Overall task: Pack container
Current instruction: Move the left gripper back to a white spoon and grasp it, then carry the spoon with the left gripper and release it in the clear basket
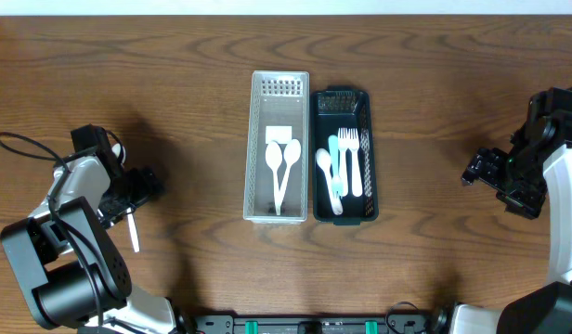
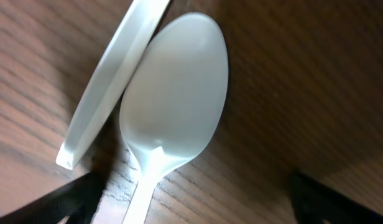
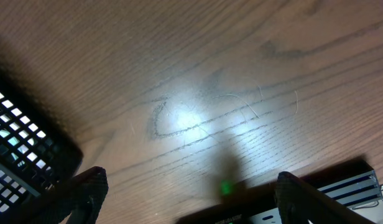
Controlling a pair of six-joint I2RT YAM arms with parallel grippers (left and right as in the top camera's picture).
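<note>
A clear white container (image 1: 253, 148) at the table's centre holds two white spoons (image 1: 281, 167). Beside it on the right, a dark basket (image 1: 370, 158) holds white and teal spoons and white forks. My left gripper (image 1: 136, 192) is at the left of the table, low over white cutlery (image 1: 133, 232). In the left wrist view, a white spoon (image 2: 176, 106) lies on the wood beside a flat white utensil (image 2: 110, 81). The spoon's handle runs between my open jaws (image 2: 191, 208), which do not touch it. My right gripper (image 1: 478, 171) is open and empty at the far right.
In the right wrist view the open jaws (image 3: 191, 199) hover over bare wood, with the dark basket's corner (image 3: 23, 155) at the left. A black rail (image 3: 341, 186) runs along the table's edge near them. A cable (image 1: 26, 148) loops at the far left.
</note>
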